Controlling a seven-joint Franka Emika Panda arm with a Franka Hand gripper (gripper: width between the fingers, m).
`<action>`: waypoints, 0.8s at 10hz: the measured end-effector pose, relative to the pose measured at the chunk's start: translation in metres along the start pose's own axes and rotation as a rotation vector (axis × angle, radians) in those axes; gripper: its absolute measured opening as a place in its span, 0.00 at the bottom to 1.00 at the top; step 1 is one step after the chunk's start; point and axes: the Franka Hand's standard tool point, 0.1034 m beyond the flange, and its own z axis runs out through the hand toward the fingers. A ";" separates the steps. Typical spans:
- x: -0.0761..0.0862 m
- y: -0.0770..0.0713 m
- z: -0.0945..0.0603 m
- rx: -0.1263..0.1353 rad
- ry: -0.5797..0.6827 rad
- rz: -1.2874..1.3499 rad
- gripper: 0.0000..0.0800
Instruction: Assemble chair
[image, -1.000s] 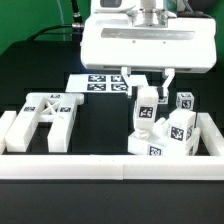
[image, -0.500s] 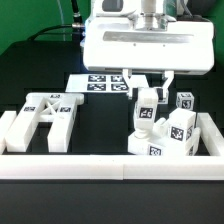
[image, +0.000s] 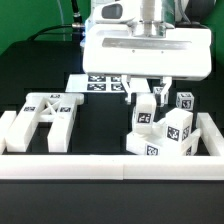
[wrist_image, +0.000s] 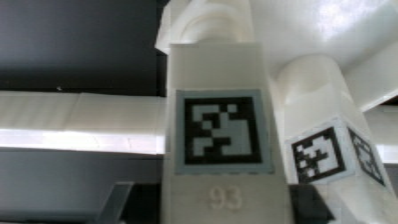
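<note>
My gripper (image: 147, 93) is shut on an upright white chair part (image: 146, 114) with a square tag on its face. It holds the part just above a cluster of other white tagged chair parts (image: 172, 134) at the exterior view's right. In the wrist view the held part (wrist_image: 222, 120) fills the middle, with dark fingers (wrist_image: 128, 203) pressed on both its sides, and a second tagged part (wrist_image: 331, 150) stands close beside it. The X-braced frame (image: 42, 112) lies flat at the exterior view's left.
A long low white border rail (image: 90, 166) runs along the front and turns up at both ends. The marker board (image: 98, 82) lies flat behind the gripper. A small tagged block (image: 186, 100) stands at the back right.
The arm has come down a little, carrying the held part lower toward the cluster on the right. The grip has not changed.
</note>
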 end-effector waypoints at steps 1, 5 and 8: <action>0.000 0.000 0.001 -0.002 0.010 -0.002 0.36; 0.004 0.003 0.003 -0.017 0.071 -0.018 0.36; 0.002 0.003 0.004 -0.015 0.056 -0.017 0.64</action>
